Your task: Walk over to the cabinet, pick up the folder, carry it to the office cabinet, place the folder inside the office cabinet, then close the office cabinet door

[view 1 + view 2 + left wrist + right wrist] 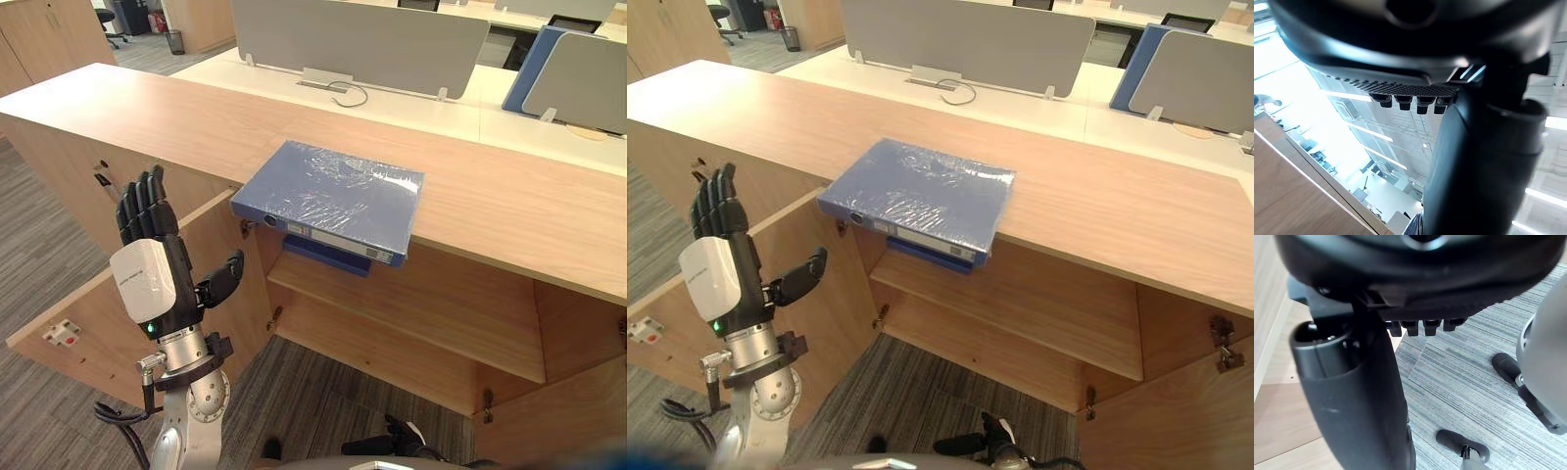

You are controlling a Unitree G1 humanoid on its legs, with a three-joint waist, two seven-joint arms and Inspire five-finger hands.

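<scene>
1. At the front edge of the worktop (147, 117), above the open cabinet (411, 338), lies the blue folder (333, 191). It is flat and wrapped in clear film.
2. Its long axis runs roughly along that front edge, a little skewed. The labelled spine faces the robot and overhangs the edge. The opposite long side lies farther in on the worktop.
3. A darker blue edge (328, 257) shows just beneath the spine. I cannot tell whether it belongs to the folder or is a separate thing.
4. The left hand (147, 255) is raised upright on a near-vertical forearm. It is by the top edge of the left door (88, 328), to the left of the folder, lower than it and apart from it.
5. The back of the left hand faces the head camera. Its fingers are straight, close together and point up, and the thumb is spread out toward the folder. It holds nothing.
6. The right hand (1415, 279) hangs over grey carpet (1474, 372) in its wrist view. Its fingers sit in a relaxed row with the thumb standing out, and nothing is in its grasp.
7. The left door and the right door (578, 411) both stand swung out. A shelf (421, 318) crosses the inside below the folder.
8. Grey screens (362, 44) stand beyond the worktop's far edge.
</scene>
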